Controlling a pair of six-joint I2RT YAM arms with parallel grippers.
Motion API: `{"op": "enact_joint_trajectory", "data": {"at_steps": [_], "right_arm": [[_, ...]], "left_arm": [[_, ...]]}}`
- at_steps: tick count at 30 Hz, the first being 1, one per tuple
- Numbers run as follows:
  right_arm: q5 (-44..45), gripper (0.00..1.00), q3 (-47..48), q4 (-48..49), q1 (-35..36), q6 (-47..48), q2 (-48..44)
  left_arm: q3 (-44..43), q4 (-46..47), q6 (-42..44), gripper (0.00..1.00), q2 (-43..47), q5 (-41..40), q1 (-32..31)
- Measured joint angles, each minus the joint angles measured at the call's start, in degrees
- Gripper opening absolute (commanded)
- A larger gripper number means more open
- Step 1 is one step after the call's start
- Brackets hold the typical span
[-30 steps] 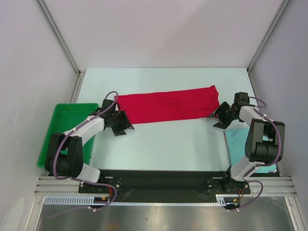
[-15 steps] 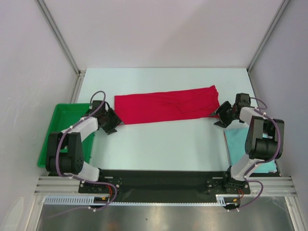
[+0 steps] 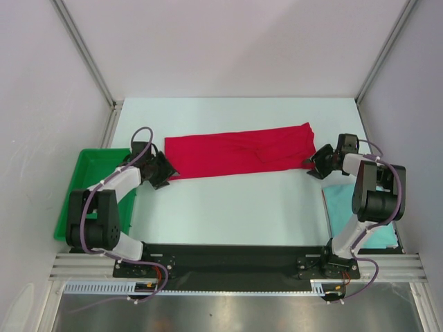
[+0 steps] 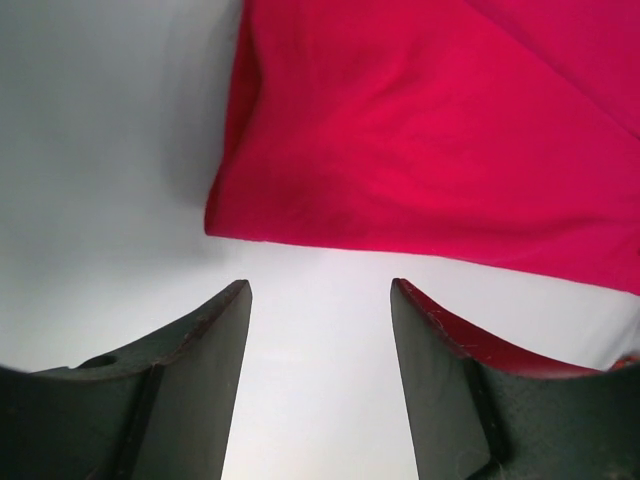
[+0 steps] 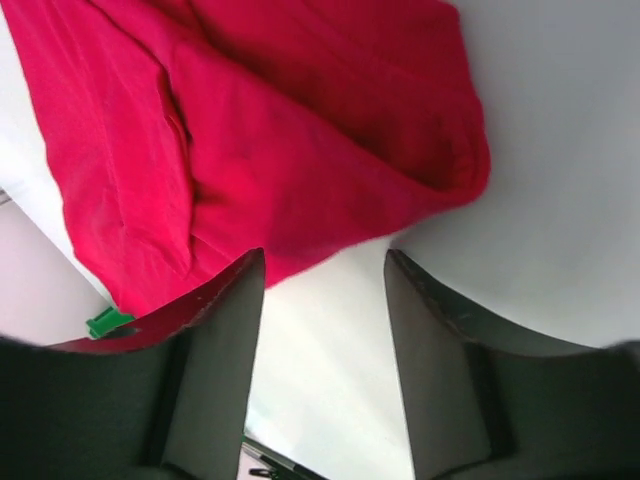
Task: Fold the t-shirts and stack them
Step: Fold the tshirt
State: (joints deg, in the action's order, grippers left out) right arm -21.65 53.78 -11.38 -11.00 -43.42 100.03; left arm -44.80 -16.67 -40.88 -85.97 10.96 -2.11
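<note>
green tray far left, beside table edge. left gripper low over table, fingers spread wide, nothing between them, tips just short of red t-shirt left corner. shirt lies as long folded strip across table middle. right gripper half open and closing, empty, just short of shirt's right end. folded teal t-shirt at right edge, partly under right arm.

You count two shirts: one red shirt, one teal shirt. One tray. Two grippers: left gripper, right gripper.
</note>
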Motion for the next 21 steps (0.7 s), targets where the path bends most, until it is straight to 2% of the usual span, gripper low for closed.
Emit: {"op": "enact_joint_trajectory", "data": {"at_steps": [1, 3, 5, 8, 11, 15, 19, 21], "right_arm": [[-0.1, 0.49, 0.2, 0.7, 0.0, -0.5, 0.6], [0.5, 0.28, 0.4, 2.5, 0.0, -1.4, 1.7], [1.4, 0.13, 0.4, 3.9, 0.0, -2.3, 2.9], [2.1, 0.00, 1.7, 4.7, -0.1, -3.2, 4.6], [3.1, 0.00, 5.9, 4.7, 0.0, -2.6, 7.8], [5.1, 0.00, 17.1, 4.5, 0.0, -0.1, 15.5], [7.8, 0.01, 31.2, 4.0, 0.0, 2.9, 24.9], [8.3, 0.06, 38.3, 3.1, 0.1, 3.7, 29.3]], "left_arm": [[0.0, -0.1, 0.3, 0.63, 0.7, 0.3, 0.0], [0.0, -0.2, 0.7, 0.63, 2.2, 1.2, 0.0], [0.0, -0.2, 1.1, 0.63, 3.2, 1.8, 0.0], [0.0, -0.4, 2.0, 0.63, 3.7, 2.4, 0.0], [0.0, -1.2, 3.4, 0.63, 3.9, 2.6, -0.3], [-0.6, -3.0, 4.9, 0.64, 4.0, 2.5, -2.6], [-2.0, -4.5, 6.1, 0.65, 4.6, 2.1, -8.1], [-3.3, -5.4, 7.2, 0.68, 4.6, 1.3, -11.5]]}}
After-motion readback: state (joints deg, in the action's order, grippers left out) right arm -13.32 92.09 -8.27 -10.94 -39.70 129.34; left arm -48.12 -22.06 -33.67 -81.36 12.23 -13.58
